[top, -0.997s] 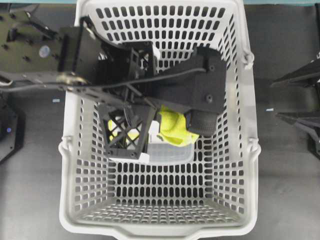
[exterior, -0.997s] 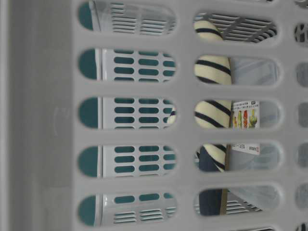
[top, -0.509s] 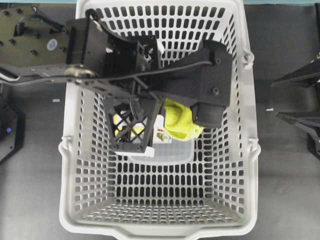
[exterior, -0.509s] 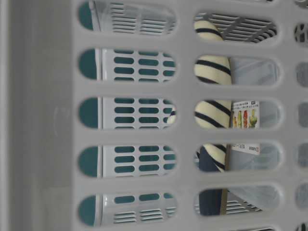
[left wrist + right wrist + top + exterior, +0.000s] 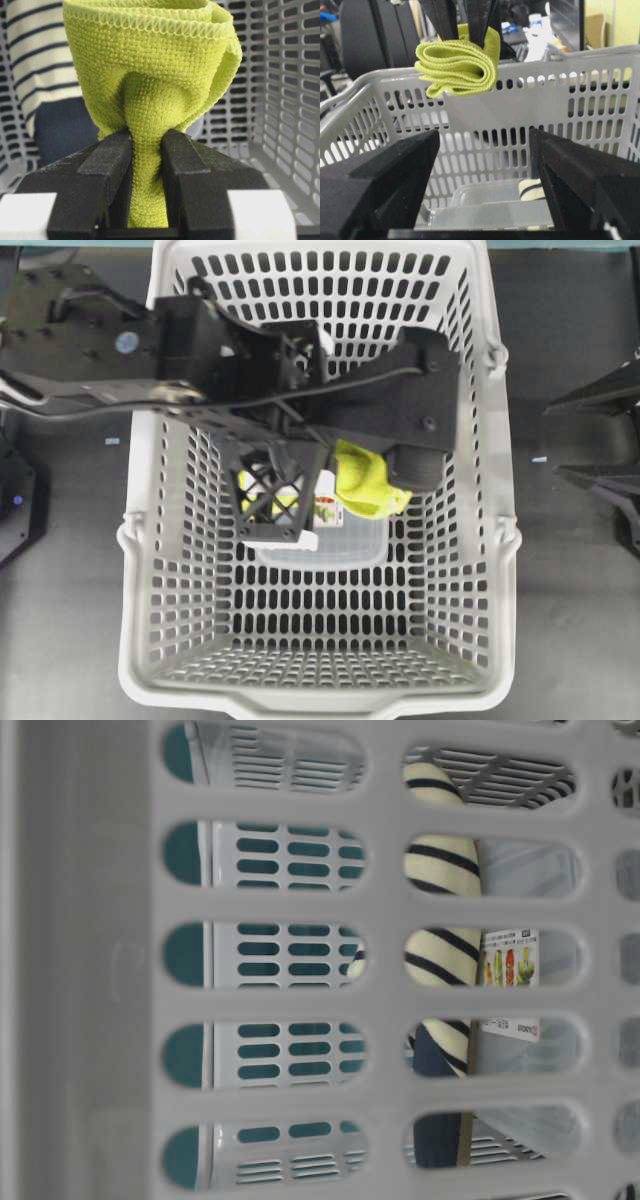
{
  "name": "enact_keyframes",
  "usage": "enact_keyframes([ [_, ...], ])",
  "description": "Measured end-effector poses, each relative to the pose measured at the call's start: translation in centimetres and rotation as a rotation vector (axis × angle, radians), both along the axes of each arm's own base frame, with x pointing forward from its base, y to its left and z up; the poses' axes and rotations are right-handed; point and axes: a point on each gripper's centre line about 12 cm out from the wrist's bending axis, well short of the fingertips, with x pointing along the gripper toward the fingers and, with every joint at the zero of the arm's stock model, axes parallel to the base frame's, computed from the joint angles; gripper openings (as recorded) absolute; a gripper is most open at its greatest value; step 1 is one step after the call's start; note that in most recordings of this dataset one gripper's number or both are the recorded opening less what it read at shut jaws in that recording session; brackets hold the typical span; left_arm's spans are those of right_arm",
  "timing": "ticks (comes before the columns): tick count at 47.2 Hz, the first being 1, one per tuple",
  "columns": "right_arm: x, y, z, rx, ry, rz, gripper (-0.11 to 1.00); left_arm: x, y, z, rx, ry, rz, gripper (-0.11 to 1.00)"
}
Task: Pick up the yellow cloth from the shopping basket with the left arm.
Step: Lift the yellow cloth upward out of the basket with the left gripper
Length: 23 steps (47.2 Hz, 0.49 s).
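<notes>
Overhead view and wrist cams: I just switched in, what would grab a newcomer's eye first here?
The yellow cloth, pinched between the left gripper's black fingers, hangs bunched at about rim height over the shopping basket in the right wrist view. Below it in the basket lie a clear plastic container and a cream slipper with navy stripes. The right gripper waits open outside the basket, facing its wall.

yellow-green cloth (image 5: 150,85), light grey hole-pierced basket (image 5: 480,540), cream slipper (image 5: 440,910) with navy stripes.
</notes>
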Motion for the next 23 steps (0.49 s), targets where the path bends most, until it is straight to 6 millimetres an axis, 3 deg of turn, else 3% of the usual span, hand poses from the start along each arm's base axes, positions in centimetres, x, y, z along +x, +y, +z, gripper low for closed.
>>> enact_keyframes([
  [23,-0.26,-0.01,0.26,-0.001,-0.017,0.000,0.70,-0.71,0.06,-0.16,0.003,-0.035,-0.007,0.15],
])
